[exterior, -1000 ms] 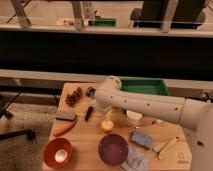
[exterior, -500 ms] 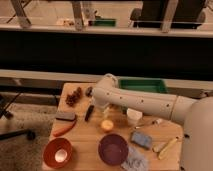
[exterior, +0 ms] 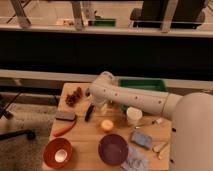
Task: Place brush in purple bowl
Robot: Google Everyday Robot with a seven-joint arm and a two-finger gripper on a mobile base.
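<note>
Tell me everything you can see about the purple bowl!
The purple bowl is round, shallow and dark purple, plain inside with nothing in it. It sits upright near the front of the table, to the right of the orange-red bowl and apart from it. A crumpled pale thing lies at its right side, maybe touching. The gripper is farther back by the brush, not touching the bowl.

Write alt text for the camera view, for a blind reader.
A white robot arm reaches across a wooden table, its gripper, jaws open, over a black brush that lies on it. A purple bowl sits empty at the near edge, beside an orange bowl.
</note>
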